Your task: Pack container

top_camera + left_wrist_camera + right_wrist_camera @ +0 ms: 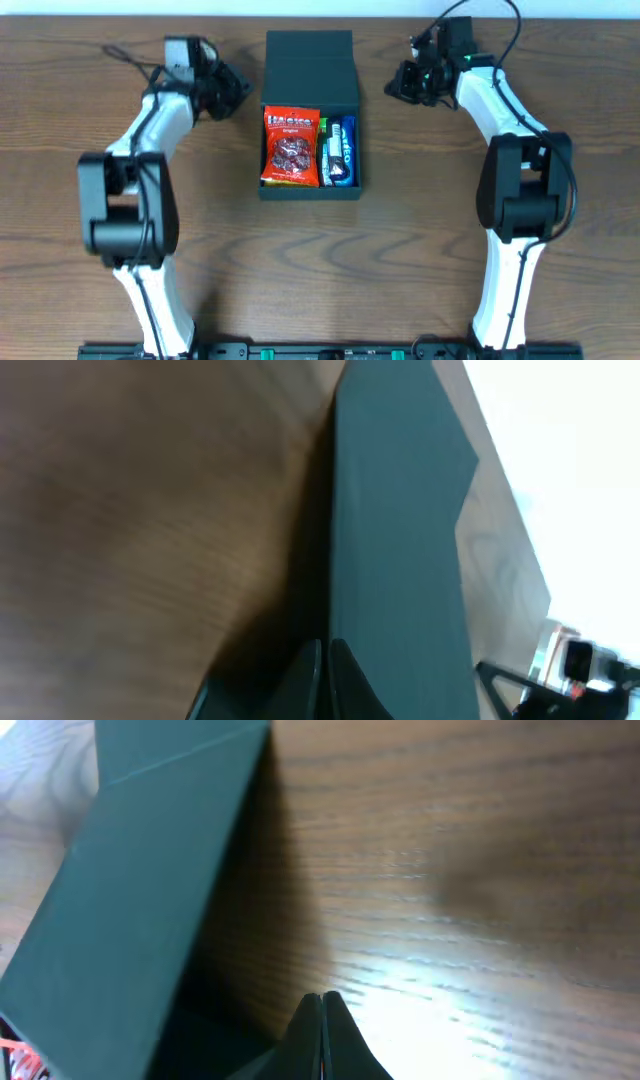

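Container lies open, a red snack packet and a blue packet inside. My left gripper, beside its lid's left edge, is closed empty; my right gripper, beside the lid's right edge, likewise.

Surface: brown wood-grain tabletop, filling nearly every view;
Far edge: pale white strip beyond it;
Light: bright glare on the grain

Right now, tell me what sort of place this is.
Probably a robot test bench: a wood-grain table, a left arm and right arm based at one edge, one container of snack packets.
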Robot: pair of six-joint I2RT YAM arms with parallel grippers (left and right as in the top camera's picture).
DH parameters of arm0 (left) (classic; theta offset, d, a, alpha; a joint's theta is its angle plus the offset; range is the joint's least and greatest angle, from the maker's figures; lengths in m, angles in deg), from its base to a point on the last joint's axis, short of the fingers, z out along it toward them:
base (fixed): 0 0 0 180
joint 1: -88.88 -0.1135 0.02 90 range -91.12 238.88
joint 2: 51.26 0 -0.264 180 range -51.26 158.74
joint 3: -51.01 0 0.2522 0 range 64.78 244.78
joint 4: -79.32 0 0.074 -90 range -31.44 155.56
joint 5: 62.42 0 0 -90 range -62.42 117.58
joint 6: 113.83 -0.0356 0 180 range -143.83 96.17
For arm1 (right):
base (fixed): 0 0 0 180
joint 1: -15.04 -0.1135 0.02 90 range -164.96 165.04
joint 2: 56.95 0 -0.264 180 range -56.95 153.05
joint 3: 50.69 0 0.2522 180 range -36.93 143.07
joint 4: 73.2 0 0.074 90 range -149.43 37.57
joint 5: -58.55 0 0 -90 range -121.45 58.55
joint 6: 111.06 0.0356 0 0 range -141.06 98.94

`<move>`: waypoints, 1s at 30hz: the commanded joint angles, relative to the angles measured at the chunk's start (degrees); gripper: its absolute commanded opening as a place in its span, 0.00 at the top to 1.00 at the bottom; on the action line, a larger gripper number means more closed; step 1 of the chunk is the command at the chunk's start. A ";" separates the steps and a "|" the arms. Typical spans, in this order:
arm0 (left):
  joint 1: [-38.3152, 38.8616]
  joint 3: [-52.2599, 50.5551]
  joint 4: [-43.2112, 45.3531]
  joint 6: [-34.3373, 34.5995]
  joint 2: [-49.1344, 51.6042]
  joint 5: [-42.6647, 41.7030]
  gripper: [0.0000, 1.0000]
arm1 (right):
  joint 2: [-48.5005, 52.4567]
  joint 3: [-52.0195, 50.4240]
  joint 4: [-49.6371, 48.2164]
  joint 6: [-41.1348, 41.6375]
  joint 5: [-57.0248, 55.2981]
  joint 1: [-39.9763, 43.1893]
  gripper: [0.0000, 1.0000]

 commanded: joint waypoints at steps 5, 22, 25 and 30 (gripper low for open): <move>-0.20 12.74 -7.02 1.16 8.37 1.14 0.94 | 1.68 0.31 -1.73 3.08 5.70 -0.55 0.99; -2.80 13.79 -7.67 1.22 14.14 -4.20 0.94 | 6.01 0.33 -11.56 15.19 8.04 -4.52 0.99; -2.71 13.79 -7.65 0.92 14.95 -6.38 0.94 | 6.21 0.33 -11.30 15.17 7.65 -4.66 0.99; -2.71 13.79 -6.88 0.92 15.91 -8.52 0.94 | 6.34 0.33 -11.32 15.17 7.76 -4.68 0.99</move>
